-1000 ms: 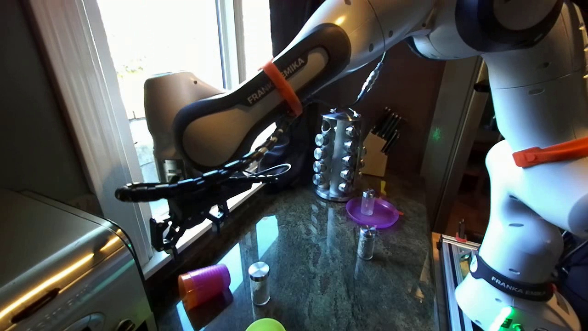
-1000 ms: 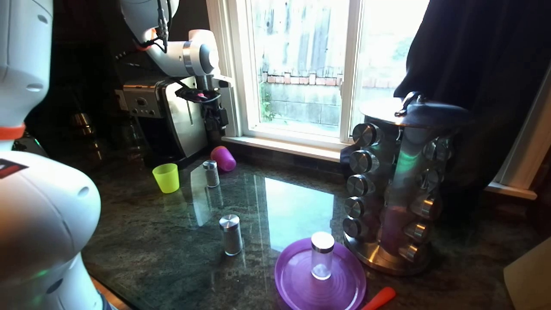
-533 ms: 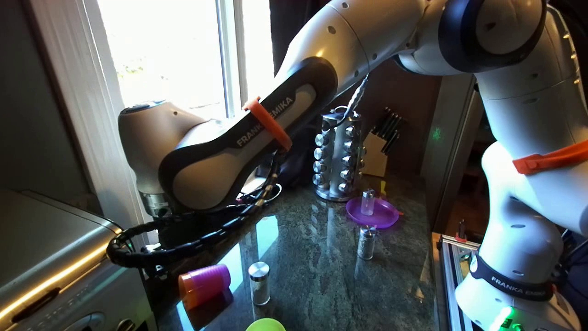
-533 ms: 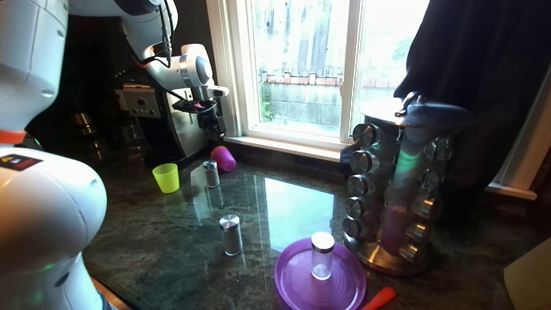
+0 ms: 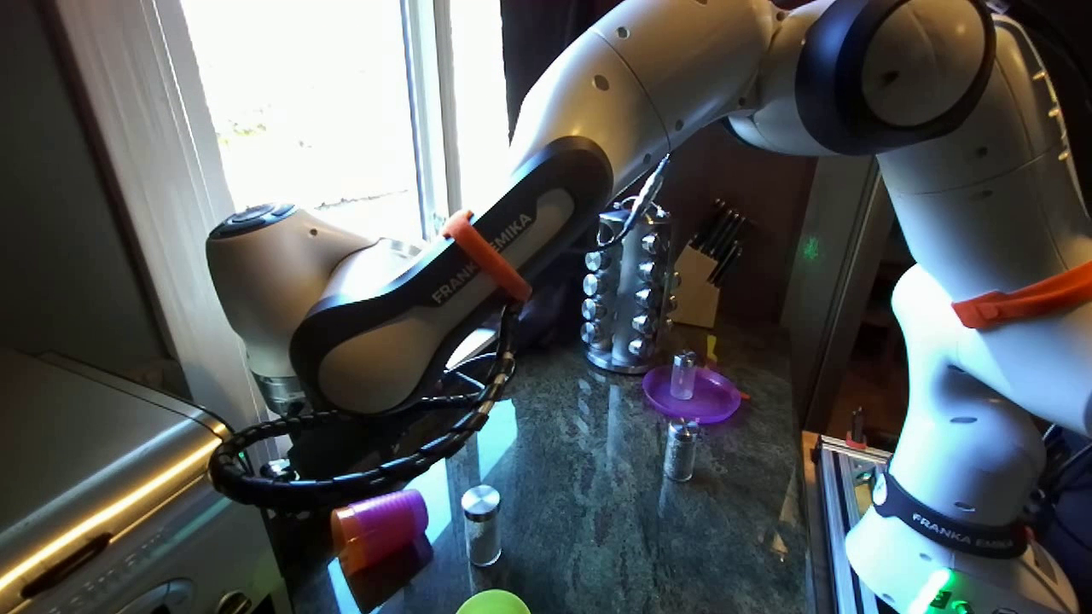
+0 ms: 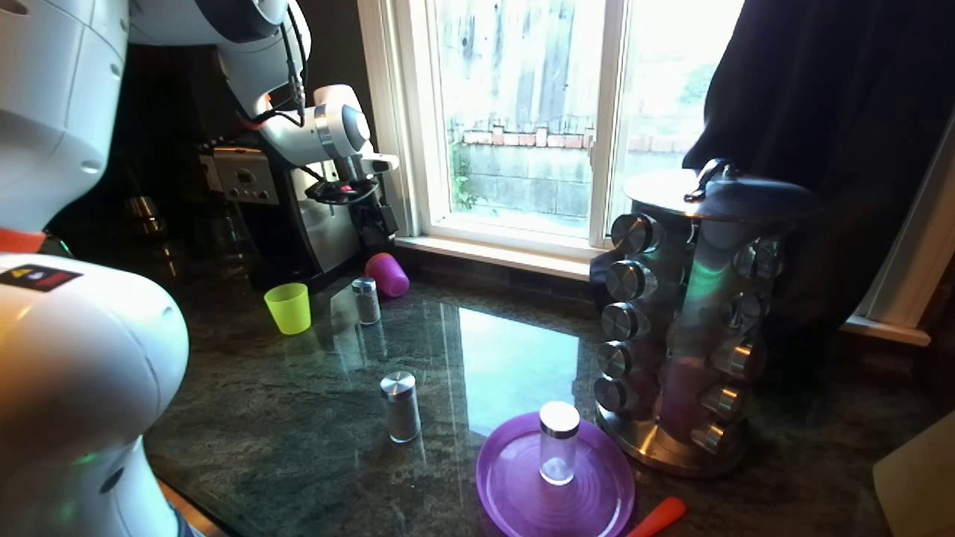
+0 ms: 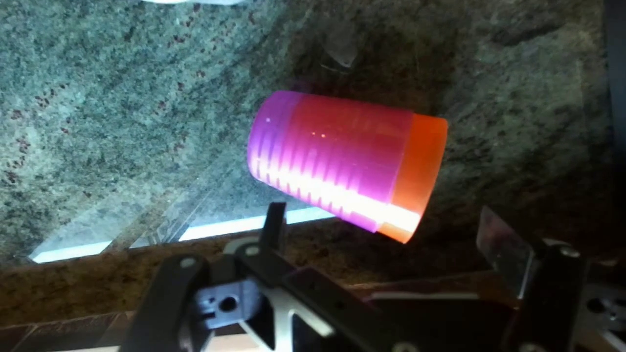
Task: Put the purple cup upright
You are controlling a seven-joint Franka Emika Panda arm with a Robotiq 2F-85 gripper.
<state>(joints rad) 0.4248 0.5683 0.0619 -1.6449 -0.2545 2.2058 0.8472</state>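
The purple cup lies on its side on the dark stone counter, with an orange cup nested in it and showing past its rim. In both exterior views the purple cup lies near the window wall; its orange end faces the metal appliance. My gripper is open and empty in the wrist view, its fingers spread wide. It is above the cup and offset toward the window wall, not touching it. In an exterior view the gripper hangs just above the cup; elsewhere the arm's cable hides it.
A spice jar stands close to the cup. A green cup stands upright nearby. The metal appliance and window sill border the cup. Another jar, a violet plate and the spice rack stand farther off.
The arm has come down, bringing my gripper from well above the counter to close above the cup. The purple cup and the other objects have not moved.
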